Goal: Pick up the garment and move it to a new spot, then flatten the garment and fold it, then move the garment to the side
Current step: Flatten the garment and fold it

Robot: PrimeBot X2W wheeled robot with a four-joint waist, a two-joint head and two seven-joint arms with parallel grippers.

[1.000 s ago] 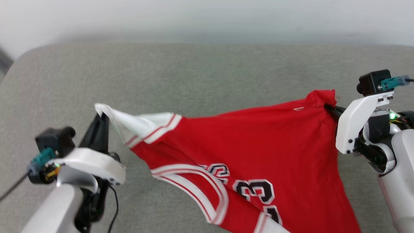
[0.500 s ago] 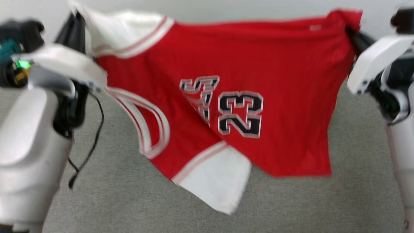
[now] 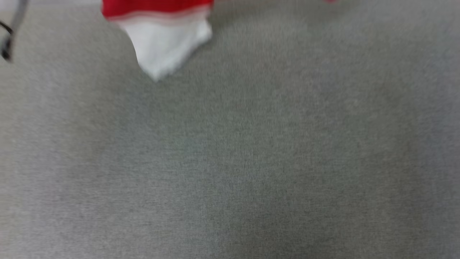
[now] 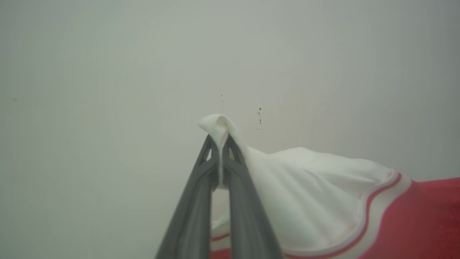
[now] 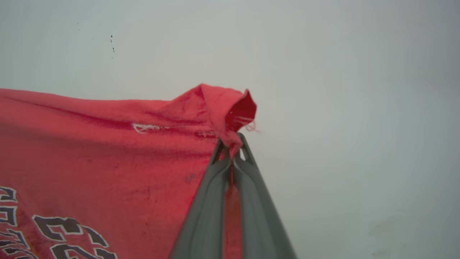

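A grey-green woven fabric surface (image 3: 251, 162), softly blurred and even in texture, spreads across the head view. In both wrist views a plain pale wall (image 4: 107, 72) forms the backdrop, marked by a small scatter of dark specks (image 4: 259, 112), seen near the middle from the left wrist and toward the upper left from the right

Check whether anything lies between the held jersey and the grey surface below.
Nothing visible does. The jersey, pinched by the left gripper and the right gripper, hangs over the grey surface with no object under it.

garment (image 3: 163, 39) blurred, apparently mostly cropped above
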